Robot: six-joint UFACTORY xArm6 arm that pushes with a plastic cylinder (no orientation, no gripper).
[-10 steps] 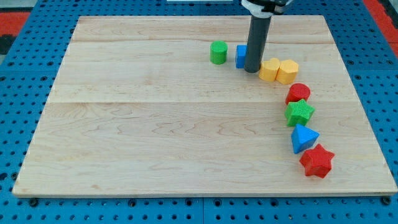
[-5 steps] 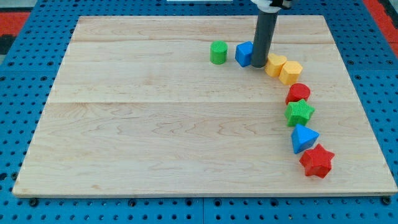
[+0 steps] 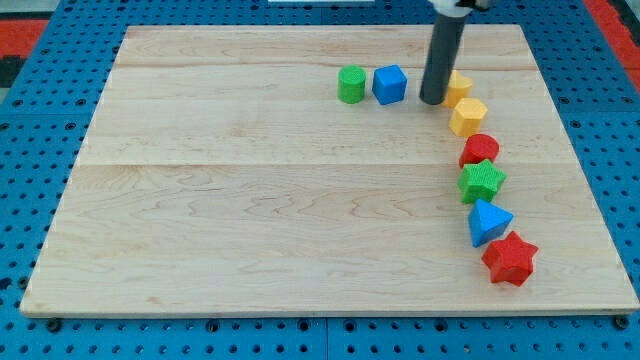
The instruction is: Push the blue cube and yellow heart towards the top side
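Note:
The blue cube (image 3: 390,84) sits near the view's top, right of centre, in full view. The yellow heart (image 3: 459,84) lies to its right, partly hidden behind my rod. My tip (image 3: 433,101) rests on the board between them, against the heart's left side and a short gap right of the cube.
A green cylinder (image 3: 351,85) stands just left of the blue cube. Below the heart, a yellow hexagon (image 3: 468,117), a red cylinder (image 3: 479,150), a green star (image 3: 482,182), a blue triangle (image 3: 488,222) and a red star (image 3: 510,259) curve down the right side.
My tip has moved right and slightly up, away from the blue cube. The yellow heart has been pushed up and right, apart from the yellow hexagon. The cube is now uncovered.

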